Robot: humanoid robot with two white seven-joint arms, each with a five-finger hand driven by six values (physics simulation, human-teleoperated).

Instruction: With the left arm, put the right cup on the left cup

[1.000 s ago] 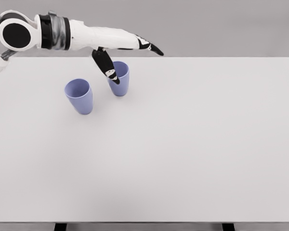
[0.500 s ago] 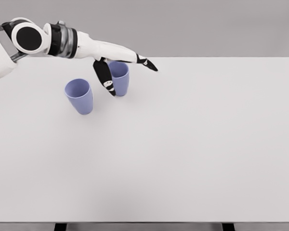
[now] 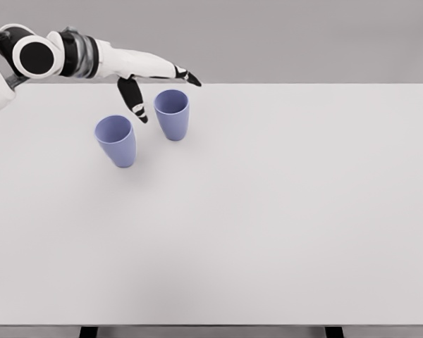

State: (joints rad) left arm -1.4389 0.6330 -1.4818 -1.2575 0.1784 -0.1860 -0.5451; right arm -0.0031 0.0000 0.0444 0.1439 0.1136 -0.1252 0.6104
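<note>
Item: left hand [image 3: 149, 79]. White, with black fingertips, on a white arm [image 3: 70, 58] entering from the upper left. Fingers spread wide and holding nothing. The long fingers [image 3: 185, 75] reach rightward over the table's far edge, above and behind the right cup. The thumb [image 3: 132, 97] hangs downward, its tip in the gap between the two cups, just left of the right cup's rim. Whether the thumb touches that cup cannot be told from this angle; it appears slightly apart.

Item: right cup [image 3: 172, 114]. Lavender-blue tumbler, tapered toward the base, upright, mouth open upward. Stands on the table near the far edge, left of centre. Not gripped.

Item: left cup [image 3: 116, 141]. Same colour and shape, upright, mouth open upward. Stands just beside the right cup, to its left and nearer the camera; the two cups are apart, not touching. Nothing rests on it or in it.

Item: table [image 3: 268, 225]. White, flat top filling most of the view. Two dark legs [image 3: 89, 332] show below the near edge.

Item: backdrop [image 3: 303, 39]. Plain grey wall behind the table.

Obstructions: nothing lies between the cups except the hanging thumb.
</note>
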